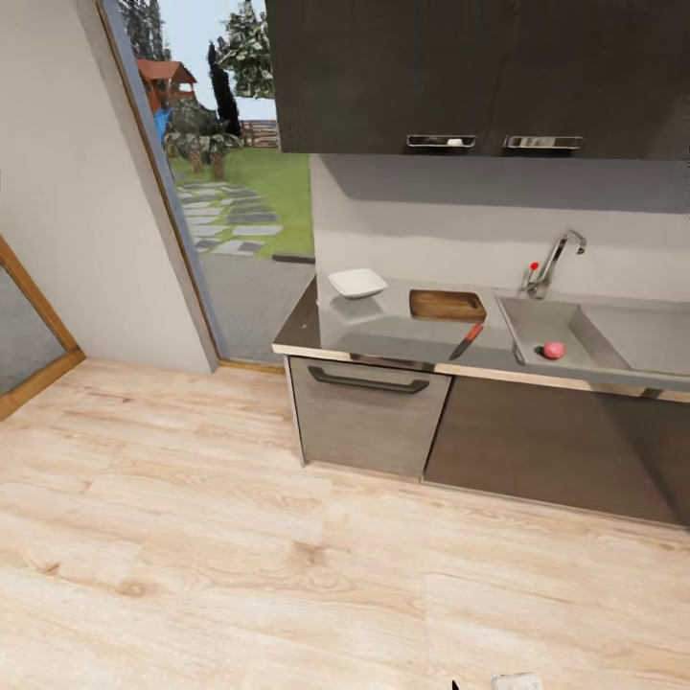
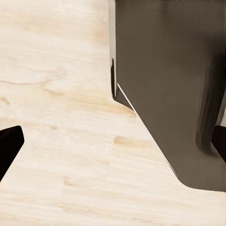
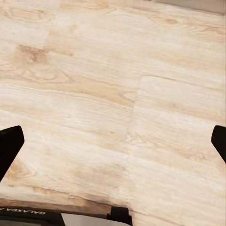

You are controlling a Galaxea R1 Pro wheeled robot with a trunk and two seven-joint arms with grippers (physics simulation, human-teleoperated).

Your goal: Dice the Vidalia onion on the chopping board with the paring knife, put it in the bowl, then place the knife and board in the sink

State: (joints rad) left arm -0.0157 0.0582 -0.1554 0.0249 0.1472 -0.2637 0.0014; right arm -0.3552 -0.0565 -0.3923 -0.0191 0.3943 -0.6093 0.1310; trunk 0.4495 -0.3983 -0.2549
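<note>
Across the wooden floor stands the grey countertop [image 1: 383,331]. A pink Vidalia onion [image 1: 553,350] lies in the sink [image 1: 522,321] basin, below the chrome tap [image 1: 558,257]. The brown chopping board [image 1: 447,305] lies left of the sink. In front of the board, near the counter's front edge, the red-handled paring knife [image 1: 467,341] rests. At the counter's left end sits the white bowl [image 1: 357,282]. My left gripper [image 2: 115,143] is open over the floor beside a dark grey panel. My right gripper [image 3: 114,141] is open above bare floorboards, holding nothing.
Dark wall cabinets [image 1: 460,77] hang over the counter. Below it sit a grey drawer front with a black handle [image 1: 368,381] and dark cabinet doors [image 1: 556,441]. A glass door [image 1: 230,144] onto a garden opens at left. Light wood floor [image 1: 240,537] lies between me and the counter.
</note>
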